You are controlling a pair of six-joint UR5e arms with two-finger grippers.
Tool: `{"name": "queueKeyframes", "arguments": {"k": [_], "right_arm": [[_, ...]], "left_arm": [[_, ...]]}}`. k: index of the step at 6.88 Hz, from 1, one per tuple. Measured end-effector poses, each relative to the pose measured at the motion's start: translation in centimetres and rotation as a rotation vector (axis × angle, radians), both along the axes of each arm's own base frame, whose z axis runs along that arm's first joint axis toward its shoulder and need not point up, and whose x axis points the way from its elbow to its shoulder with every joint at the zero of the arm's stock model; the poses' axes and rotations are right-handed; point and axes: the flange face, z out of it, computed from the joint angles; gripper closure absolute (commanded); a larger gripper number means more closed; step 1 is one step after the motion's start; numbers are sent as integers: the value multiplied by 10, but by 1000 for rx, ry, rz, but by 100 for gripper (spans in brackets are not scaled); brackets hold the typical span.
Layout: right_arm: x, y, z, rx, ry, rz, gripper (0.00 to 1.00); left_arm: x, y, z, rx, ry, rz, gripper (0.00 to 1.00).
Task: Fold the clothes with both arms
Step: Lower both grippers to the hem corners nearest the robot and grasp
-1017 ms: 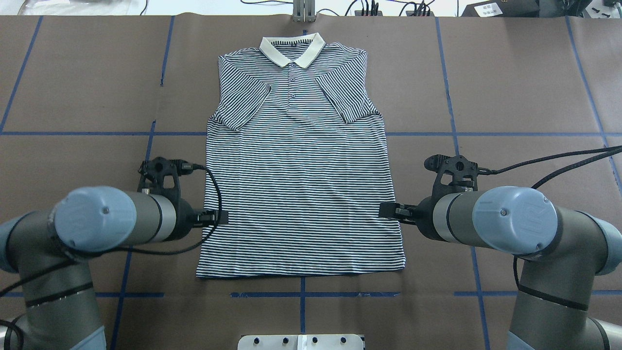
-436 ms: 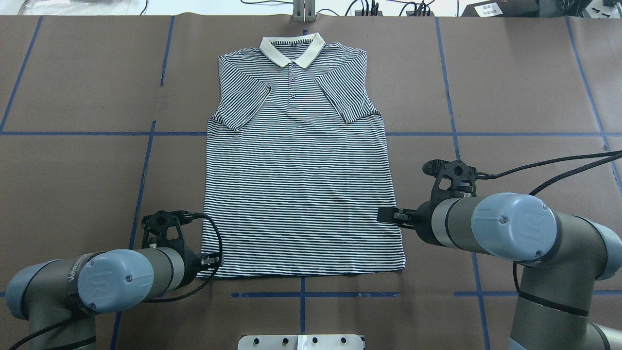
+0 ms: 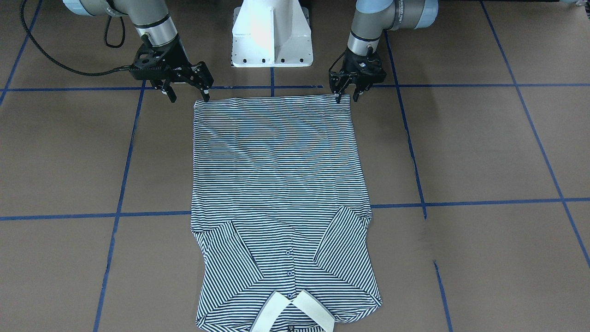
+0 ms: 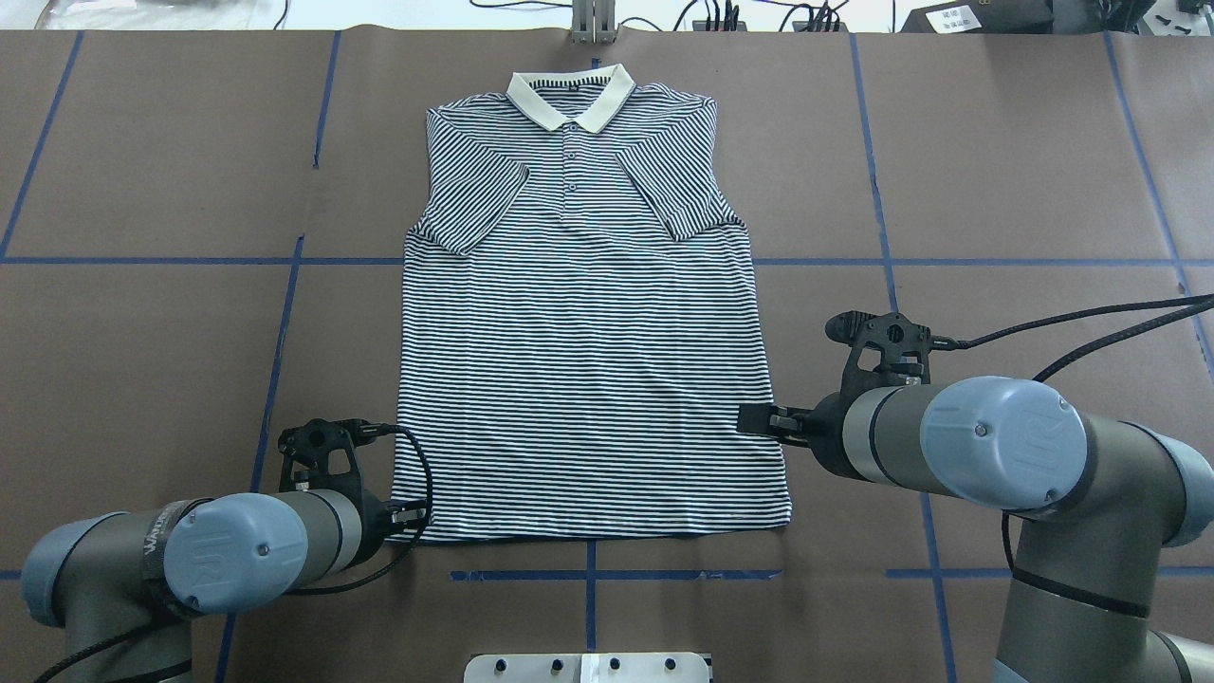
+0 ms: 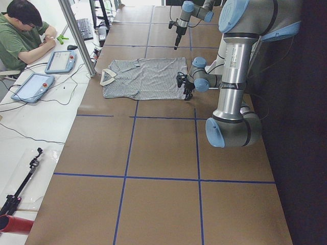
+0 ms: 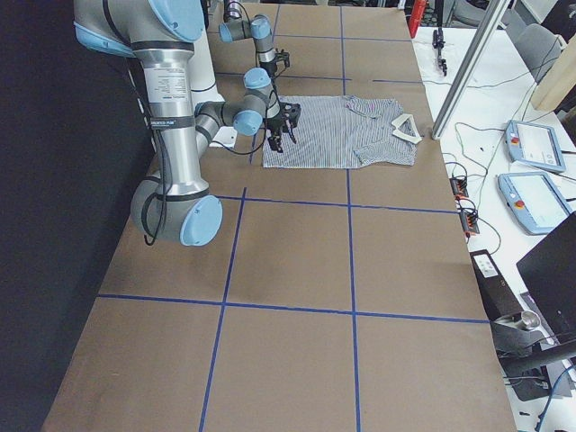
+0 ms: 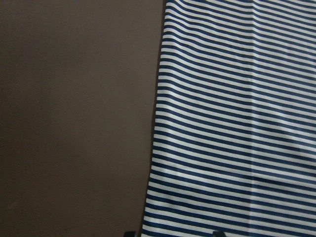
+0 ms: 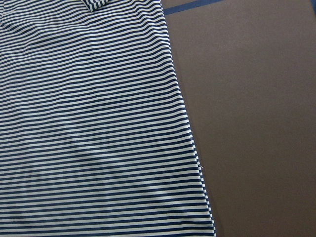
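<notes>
striped polo shirt (image 4: 579,360) lying flat mid-table (image 4: 142,332), collar (image 4: 569,95) away from the robot, both sleeves folded in over the chest. left end effector (image 3: 346,96), released with fingers apart, at the left hem corner; right end effector (image 3: 189,94), likewise released, near the right hem corner.

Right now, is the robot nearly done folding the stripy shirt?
Not nearly. Done: both sleeves lie folded in across the shirt. In hand: the left gripper is open, low at one hem corner; the right gripper is open, higher up near the other. Neither holds cloth. Left: folding the long body, which lies flat.
</notes>
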Motion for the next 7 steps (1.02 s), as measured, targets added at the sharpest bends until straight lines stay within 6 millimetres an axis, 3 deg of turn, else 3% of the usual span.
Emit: {"name": "queueKeyframes", "arguments": {"k": [1,3,5,7], "right_arm": [[0,0,0,0,0,0,0],[0,0,0,0,0,0,0],[0,0,0,1,1,2,0],[0,0,0,0,1,2,1]], "left_arm": [[2,1,2,-1,-4,2,43],[3,3,3,-1,-6,6,79],[4,6,2,-1,-5,12,100],[6,10,1,0,-2,20,100]]}}
